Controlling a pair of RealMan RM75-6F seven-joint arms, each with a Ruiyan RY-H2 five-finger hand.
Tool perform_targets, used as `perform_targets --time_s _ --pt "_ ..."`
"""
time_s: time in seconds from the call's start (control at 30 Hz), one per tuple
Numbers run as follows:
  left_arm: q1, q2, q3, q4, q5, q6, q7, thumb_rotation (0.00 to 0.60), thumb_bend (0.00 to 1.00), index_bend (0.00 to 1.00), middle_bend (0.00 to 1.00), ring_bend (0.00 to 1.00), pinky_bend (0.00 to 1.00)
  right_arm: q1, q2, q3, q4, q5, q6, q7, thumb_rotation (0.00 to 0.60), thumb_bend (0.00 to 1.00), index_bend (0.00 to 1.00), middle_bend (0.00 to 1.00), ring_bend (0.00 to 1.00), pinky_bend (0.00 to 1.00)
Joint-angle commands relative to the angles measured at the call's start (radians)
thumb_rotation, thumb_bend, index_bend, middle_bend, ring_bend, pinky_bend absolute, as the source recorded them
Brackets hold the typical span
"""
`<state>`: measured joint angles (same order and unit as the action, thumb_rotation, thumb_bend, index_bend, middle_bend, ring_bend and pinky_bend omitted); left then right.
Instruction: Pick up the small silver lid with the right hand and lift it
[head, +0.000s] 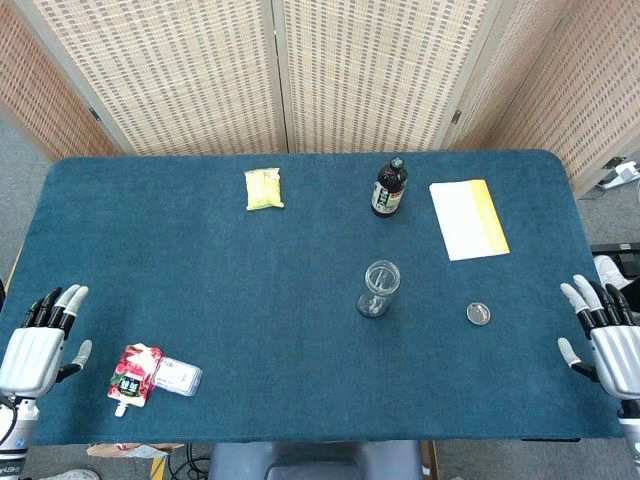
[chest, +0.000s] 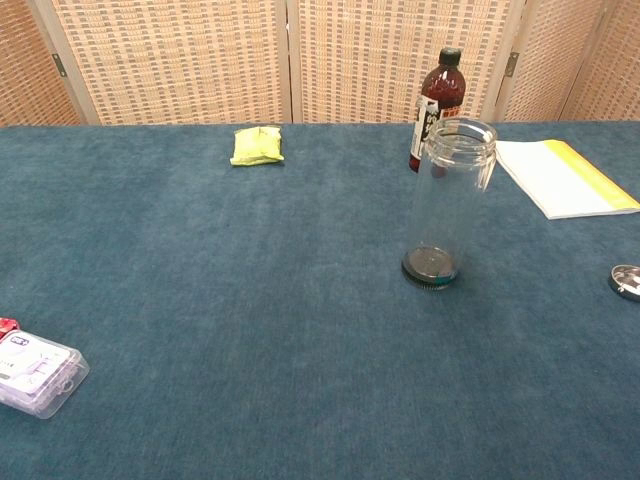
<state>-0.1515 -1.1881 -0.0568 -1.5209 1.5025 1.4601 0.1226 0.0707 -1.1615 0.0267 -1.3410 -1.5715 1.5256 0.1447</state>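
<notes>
The small silver lid (head: 478, 314) lies flat on the blue table, right of centre; the chest view catches it at the right edge (chest: 626, 280). My right hand (head: 604, 336) hovers over the table's right edge with its fingers spread, about a hand's width right of the lid and holding nothing. My left hand (head: 40, 337) hovers over the left edge, fingers apart and empty. Neither hand shows in the chest view.
A clear open jar (head: 378, 289) stands upright left of the lid. Behind it are a dark bottle (head: 389, 188), a white and yellow booklet (head: 468, 218) and a yellow packet (head: 264, 188). A red pouch (head: 134, 373) and clear plastic case (head: 178, 376) lie front left.
</notes>
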Motion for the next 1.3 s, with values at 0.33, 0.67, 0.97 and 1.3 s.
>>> perform_targets --time_s 0.33,0.67,0.97,1.3 --pt "0.001 0.009 -0.001 -0.005 0.018 0.019 -0.023 0.600 0.35 0.00 0.08 0.00 0.11 0.010 0.022 -0.004 -0.020 0.013 -0.043 0.018 0.600 0.38 0.07 0.00 0.00 0.00" --pt "0.007 0.019 0.003 -0.009 0.020 0.027 -0.046 0.600 0.35 0.00 0.08 0.00 0.11 0.102 0.102 0.025 -0.101 0.064 -0.211 0.032 0.600 0.38 0.07 0.00 0.00 0.00" --pt "0.008 0.031 0.008 -0.014 0.026 0.024 -0.069 0.600 0.35 0.00 0.08 0.00 0.11 0.192 0.029 0.049 -0.043 0.109 -0.348 0.041 0.600 0.37 0.31 0.00 0.00 0.00" --pt "0.020 0.051 0.009 -0.017 0.039 0.052 -0.114 0.600 0.35 0.00 0.08 0.00 0.11 0.224 -0.063 0.039 0.026 0.138 -0.404 -0.019 0.600 0.37 0.38 0.00 0.00 0.00"
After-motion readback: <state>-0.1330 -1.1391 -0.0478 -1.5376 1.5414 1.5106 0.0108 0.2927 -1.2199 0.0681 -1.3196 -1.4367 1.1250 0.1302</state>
